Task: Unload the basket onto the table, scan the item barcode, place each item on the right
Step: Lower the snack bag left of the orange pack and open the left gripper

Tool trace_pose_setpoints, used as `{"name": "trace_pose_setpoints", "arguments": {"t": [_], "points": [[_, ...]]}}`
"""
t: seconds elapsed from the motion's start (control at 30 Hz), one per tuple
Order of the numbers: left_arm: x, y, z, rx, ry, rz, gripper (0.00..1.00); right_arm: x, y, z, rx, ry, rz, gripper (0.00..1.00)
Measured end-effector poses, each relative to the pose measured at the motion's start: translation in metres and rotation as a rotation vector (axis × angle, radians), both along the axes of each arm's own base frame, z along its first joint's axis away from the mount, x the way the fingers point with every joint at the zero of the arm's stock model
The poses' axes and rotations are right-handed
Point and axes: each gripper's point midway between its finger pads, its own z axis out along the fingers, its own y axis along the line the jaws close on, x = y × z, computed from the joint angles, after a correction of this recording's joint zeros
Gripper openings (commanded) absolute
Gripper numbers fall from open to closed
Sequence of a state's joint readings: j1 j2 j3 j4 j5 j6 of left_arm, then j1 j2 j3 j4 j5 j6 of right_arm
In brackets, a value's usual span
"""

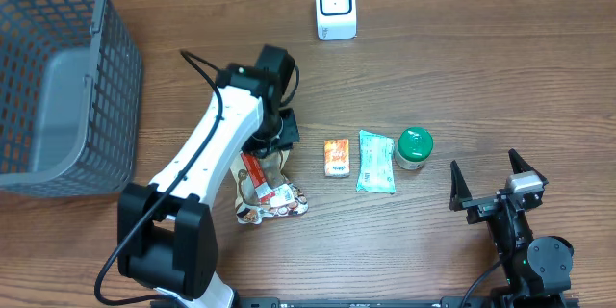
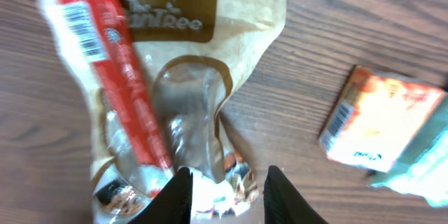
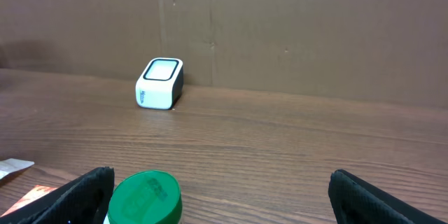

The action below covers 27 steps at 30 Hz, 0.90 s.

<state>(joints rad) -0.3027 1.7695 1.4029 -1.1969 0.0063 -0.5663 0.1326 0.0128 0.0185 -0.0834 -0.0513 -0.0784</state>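
- The left gripper (image 2: pixel 229 175) is up above the snack pouch (image 1: pixel 269 192). The fingers are narrowly apart with nothing between them. The film is not pinched.
- An edge approach is judged deliberate. The pouch lies flat on the table (image 1: pixel 462 77), so only a thin rim can be gripped.
- The snack pouch is taken to be the item to scan. It lies left of centre under the left arm, well apart from the scanner (image 1: pixel 335 7) at the far edge.
- A barcode (image 2: pixel 85 24) is seen facing up on the red strip (image 2: pixel 133 112) across the pouch face. Whether the strip is a separate stick or part of the pouch is unclear.
- A grip at the opposite end would leave the code uncovered for presentation to the scanner window.
- The right gripper (image 1: pixel 489 178) is spread wide and empty, parked near the right table edge, clear of the work.
- The orange packet (image 1: pixel 336 158), teal packet (image 1: pixel 375 162) and green-lidded jar (image 1: pixel 415 146) are lined up in a row between the arms, presumably queued for scanning.
- The basket (image 1: pixel 58 77) is placed at far left, likely as a drop-off for scanned goods.
- Risk: the thin film could slip or fold on lift, tilting the code away.
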Motion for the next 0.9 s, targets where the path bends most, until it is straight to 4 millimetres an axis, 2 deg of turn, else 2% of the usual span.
{"name": "trace_pose_setpoints", "arguments": {"t": [0.07,0.17,0.3,0.4,0.57,0.9], "points": [[0.002,0.007,0.013,0.024,-0.001,0.014,0.24,0.000,0.000,0.000,0.000,0.000,0.000,1.00],[-0.002,0.028,0.024,0.080,0.021,0.058,0.16,0.000,0.000,0.000,0.000,0.000,0.000,1.00],[-0.009,0.061,0.027,0.128,0.066,0.150,0.05,0.000,0.000,0.000,0.000,0.000,0.000,1.00],[-0.010,0.080,0.025,0.145,0.074,0.206,0.04,0.000,0.000,0.000,0.000,0.000,0.000,1.00],[-0.020,0.096,0.002,0.166,0.112,0.246,0.04,0.000,0.000,0.000,0.000,0.000,0.000,1.00],[-0.041,0.098,-0.051,0.171,0.140,0.245,0.04,0.000,0.000,0.000,0.000,0.000,0.000,1.00]]}}
